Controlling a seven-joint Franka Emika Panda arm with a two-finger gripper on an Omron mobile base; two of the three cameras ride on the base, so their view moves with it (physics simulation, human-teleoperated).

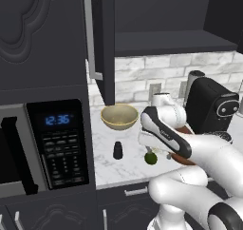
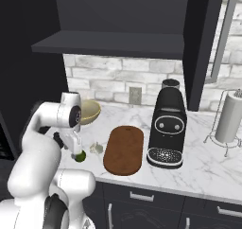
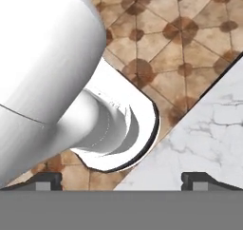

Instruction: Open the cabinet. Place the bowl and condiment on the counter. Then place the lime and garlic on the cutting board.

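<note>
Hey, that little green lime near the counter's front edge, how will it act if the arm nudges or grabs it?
The lime looks round and glossy, so it would probably roll at a nudge, perhaps toward the counter edge. Its smooth skin may slip between the jaws unless gripped centrally. It seems small and likely light.

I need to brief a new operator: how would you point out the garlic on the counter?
Find the black coffee machine on the white marble counter, then the oval brown cutting board beside it. Past the board's far side lies the garlic, a pale lumpy bulb, unlike the glossy green lime next to it.
</note>
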